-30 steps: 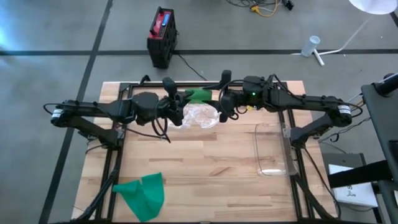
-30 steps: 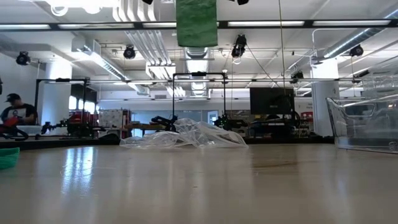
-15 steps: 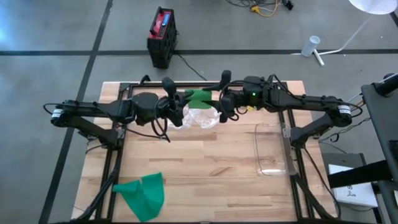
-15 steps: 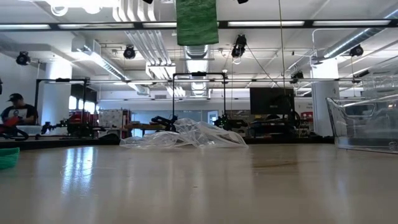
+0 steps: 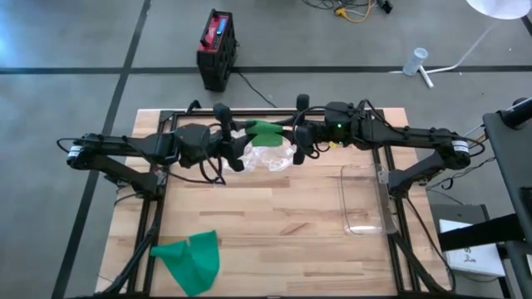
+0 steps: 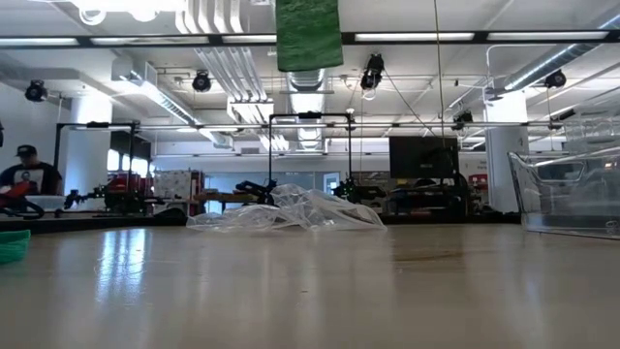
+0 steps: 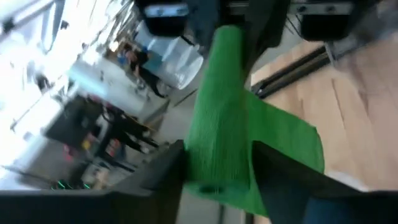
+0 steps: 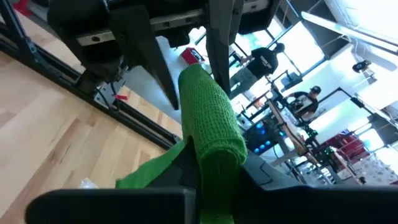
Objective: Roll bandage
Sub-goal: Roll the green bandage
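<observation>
Overhead downward, table-level across, wrists close, sharing bandage (image 5: 264, 128)

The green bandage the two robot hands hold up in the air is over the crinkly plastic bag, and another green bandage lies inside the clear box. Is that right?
Not quite. The other green bandage lies on the bare table, near its front left corner, not in the clear box. The high view shows it. The rest holds.

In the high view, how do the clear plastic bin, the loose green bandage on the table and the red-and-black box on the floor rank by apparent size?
1. Clear plastic bin
2. Loose green bandage, only slightly smaller than the bin
3. Red-and-black box, which lies on the floor, farther from the camera, so its rank is unsure
</observation>
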### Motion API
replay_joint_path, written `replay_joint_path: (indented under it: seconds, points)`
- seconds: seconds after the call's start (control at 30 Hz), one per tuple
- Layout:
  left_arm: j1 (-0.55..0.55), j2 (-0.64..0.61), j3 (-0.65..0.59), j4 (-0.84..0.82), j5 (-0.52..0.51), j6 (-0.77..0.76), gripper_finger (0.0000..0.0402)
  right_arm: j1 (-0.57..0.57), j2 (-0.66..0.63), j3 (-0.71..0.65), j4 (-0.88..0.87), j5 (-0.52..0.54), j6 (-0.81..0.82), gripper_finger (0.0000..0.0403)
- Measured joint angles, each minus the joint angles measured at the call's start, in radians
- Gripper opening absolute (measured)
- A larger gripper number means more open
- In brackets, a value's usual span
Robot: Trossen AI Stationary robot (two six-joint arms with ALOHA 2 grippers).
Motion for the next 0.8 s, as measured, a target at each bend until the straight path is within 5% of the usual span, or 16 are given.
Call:
replay_joint_path:
  seconds: [0.3, 0.5, 0.63, 0.8]
  points:
    - [0.069, -0.017, -0.091, 0.044, 0.036, -0.237, 0.0280, 0.006, -0.023, 0.001, 0.018, -0.124, 0.048, 0.0049]
    - [0.096, -0.024, -0.176, 0.260, 0.157, -0.252, 0.0293, 0.006, -0.027, 0.001, 0.018, -0.155, 0.081, 0.0045]
    - [0.098, -0.025, -0.232, 0.423, 0.202, -0.277, 0.0237, 0.006, -0.027, 0.001, 0.017, -0.166, 0.095, 0.0045]
    - [0.099, -0.031, -0.332, 0.621, 0.235, -0.311, 0.0064, 0.006, -0.027, 0.001, 0.016, -0.193, 0.116, 0.0045]
